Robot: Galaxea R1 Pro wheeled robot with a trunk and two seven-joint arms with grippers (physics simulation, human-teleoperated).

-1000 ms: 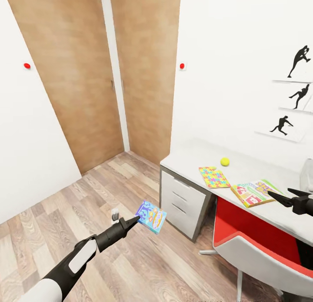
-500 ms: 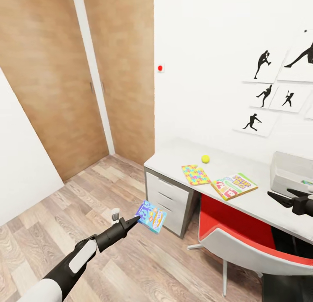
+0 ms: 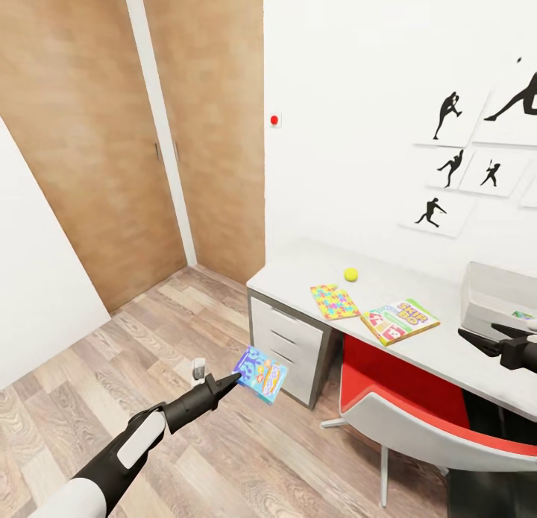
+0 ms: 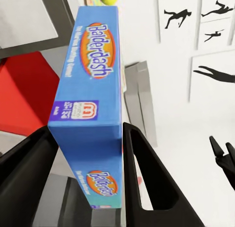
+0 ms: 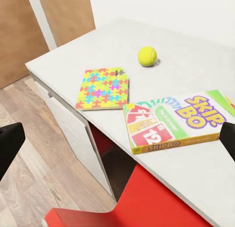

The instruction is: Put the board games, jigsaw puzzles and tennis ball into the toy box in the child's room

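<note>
Left gripper (image 3: pixel 237 378) is clamped on the blue Balderdash board game (image 3: pixel 260 373), fingers (image 4: pixel 142 173) pinching its broad faces near one short end, so the box's long axis sticks out past the fingertips along the arm's line. It hangs over the wood-plank floor (image 3: pixel 112 354), short of the white desk (image 3: pixel 440 350) and slightly above the level of its top.

Right gripper (image 3: pixel 488 338) is spread wide and empty, hovering over the desk just in front of the grey toy box (image 3: pixel 485 294).

Toy box sits on the desk toward the right edge of the head view, with something colourful lying inside it at the frame edge; cannot tell what. From the held game, the bin lies well apart, to the robot's right, with the drawer unit (image 3: pixel 287 346) and red chair (image 3: pixel 418 399) in between. Right arm is much nearer the bin, but the left has the load.

On the desk: SKIP BO box (image 3: pixel 400 320), one jigsaw puzzle (image 3: pixel 333 301) just beside it, tennis ball (image 3: pixel 350 274) near the wall. All three sit between the left gripper and the bin.

Likely step: carrying the Balderdash box to the bin; it is already above the desk top.
</note>
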